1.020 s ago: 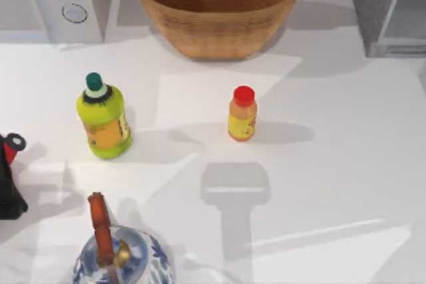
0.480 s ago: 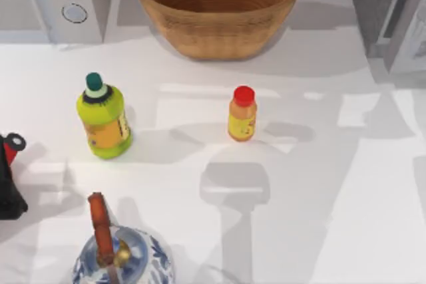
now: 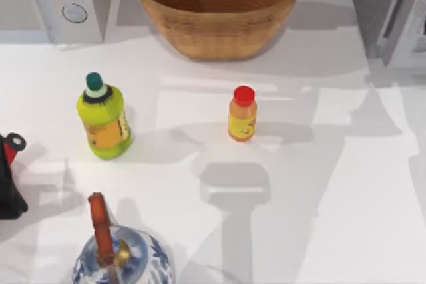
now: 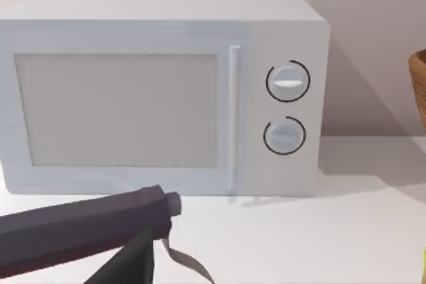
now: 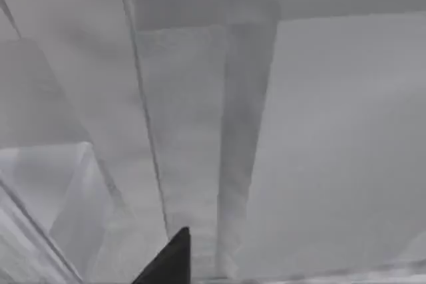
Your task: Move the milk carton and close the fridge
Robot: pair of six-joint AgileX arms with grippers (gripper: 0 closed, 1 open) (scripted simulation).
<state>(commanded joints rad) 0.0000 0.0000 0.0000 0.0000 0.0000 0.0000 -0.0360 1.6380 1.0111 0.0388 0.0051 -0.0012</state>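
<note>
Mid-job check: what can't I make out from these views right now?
- Fridge: cut off by the top view's right edge, so how far its door is shut can't be judged.
- Right wrist view: pale grey panels up close; the fingers' state is unclear.
- Left gripper: cropped at the frame edge, facing the microwave.

Bright, even light; soft-edged shadows cross the white table (image 3: 333, 184) (right wrist view greyer).
</note>
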